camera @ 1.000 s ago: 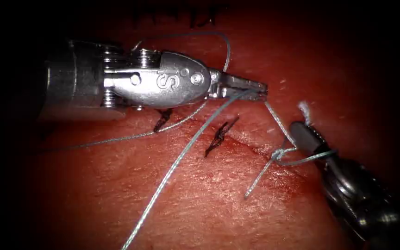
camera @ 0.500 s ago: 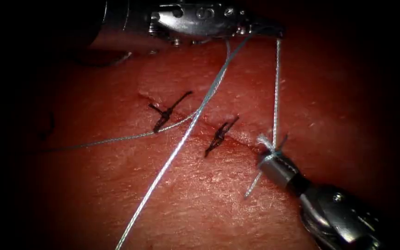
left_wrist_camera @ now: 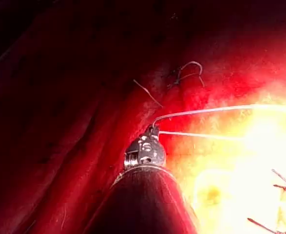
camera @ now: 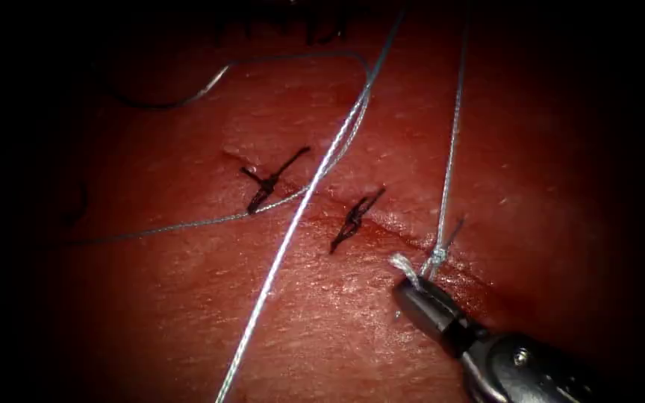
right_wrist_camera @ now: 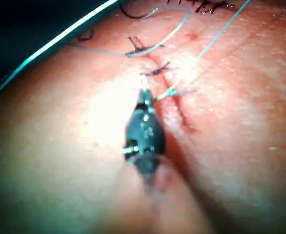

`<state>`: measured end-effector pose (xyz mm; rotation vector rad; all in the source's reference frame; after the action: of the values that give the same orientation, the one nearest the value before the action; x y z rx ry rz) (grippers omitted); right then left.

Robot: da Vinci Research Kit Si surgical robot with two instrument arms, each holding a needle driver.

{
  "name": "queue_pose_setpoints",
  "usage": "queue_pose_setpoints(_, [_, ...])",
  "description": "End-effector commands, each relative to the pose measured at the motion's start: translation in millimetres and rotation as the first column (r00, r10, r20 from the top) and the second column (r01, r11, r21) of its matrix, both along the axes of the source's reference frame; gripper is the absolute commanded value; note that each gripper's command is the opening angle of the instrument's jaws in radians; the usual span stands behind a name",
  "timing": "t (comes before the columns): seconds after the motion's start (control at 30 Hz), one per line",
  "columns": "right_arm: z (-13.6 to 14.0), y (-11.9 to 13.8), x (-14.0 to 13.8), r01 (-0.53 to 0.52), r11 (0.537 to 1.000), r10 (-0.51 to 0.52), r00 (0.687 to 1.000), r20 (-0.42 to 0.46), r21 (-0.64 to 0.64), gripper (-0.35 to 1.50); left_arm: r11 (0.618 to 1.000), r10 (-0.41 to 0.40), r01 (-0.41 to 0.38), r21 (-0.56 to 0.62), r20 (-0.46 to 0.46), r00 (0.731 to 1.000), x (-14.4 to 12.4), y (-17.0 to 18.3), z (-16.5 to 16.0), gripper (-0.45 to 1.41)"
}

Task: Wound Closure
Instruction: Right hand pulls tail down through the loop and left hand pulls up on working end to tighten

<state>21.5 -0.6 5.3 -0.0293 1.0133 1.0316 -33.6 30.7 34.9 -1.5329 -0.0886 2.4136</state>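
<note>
The right tool [camera: 412, 287] clamps the frayed short end of the thread [camera: 402, 263] just beside the knot [camera: 437, 254], low on the cut [camera: 382, 224] in the tissue [camera: 337, 336]. The left tool [left_wrist_camera: 155, 130] grips the long strands, which run taut up from the knot. The needle [camera: 166, 101] lies free on the tissue, upper left of the cut. To seat the knot well, tension should probably stay even and opposed, without lifting the wound edges.

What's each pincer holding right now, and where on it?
Right pincer grips the frayed short end of the pale blue-grey thread beside the knot. Left pincer grips that thread's long strand.
</note>
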Motion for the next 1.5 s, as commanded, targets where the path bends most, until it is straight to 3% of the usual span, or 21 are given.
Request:
queue_pose_setpoints(0.03, [0.8,-0.4,0.8,0.021,1.000,-0.021,1.000,0.000,-0.013,-0.35,1.000,-0.005,0.004,-0.007,-0.005,1.000,-0.7,0.6,0.8,-0.45])
queue_pose_setpoints(0.27, [1.3,-0.4,1.5,0.064,0.997,-0.064,0.998,-0.014,-0.037,-0.35,0.999,-0.018,0.017,-0.029,-0.025,1.000,-1.3,1.3,2.5,-0.45])
queue_pose_setpoints(0.87, [-1.3,-7.8,3.6,0.150,0.989,-0.150,0.989,0.013,0.000,-0.35,0.997,-0.030,0.026,-0.069,-0.053,0.998,-2.0,2.3,5.1,-0.45])
queue_pose_setpoints(1.13, [-1.1,-6.7,3.4,0.128,0.992,-0.128,0.992,0.010,-0.012,-0.35,0.998,-0.018,0.015,-0.059,-0.043,0.999,-1.5,-0.9,3.3,-0.45])
queue_pose_setpoints(1.33, [-1.3,-6.8,3.6,0.136,0.990,-0.136,0.991,0.018,-0.024,-0.35,0.998,-0.012,0.010,-0.059,-0.030,0.999,-0.9,-0.9,2.0,-0.45])
queue_pose_setpoints(1.4, [-1.2,-6.7,3.8,0.124,0.992,-0.124,0.992,0.008,-0.038,0.36,0.998,-0.014,0.014,-0.054,-0.014,1.000,-0.4,-1.1,1.0,-0.45])
queue_pose_setpoints(1.43, [-1.2,-6.7,3.8,0.124,0.992,-0.124,0.992,0.008,-0.038,0.36,0.998,-0.014,0.014,-0.054,-0.014,1.000,-0.4,-1.1,1.0,-0.45])
queue_pose_setpoints(1.47, [-1.3,-6.4,3.8,0.112,0.992,-0.112,0.994,-0.002,-0.051,1.04,0.999,-0.008,0.008,-0.052,-0.009,1.000,0.0,-1.4,0.2,-0.45])
queue_pose_setpoints(1.5, [-1.3,-6.4,3.8,0.112,0.992,-0.112,0.994,-0.002,-0.051,1.04,0.999,-0.008,0.008,-0.052,-0.009,1.000,0.0,-1.4,0.2,-0.45])
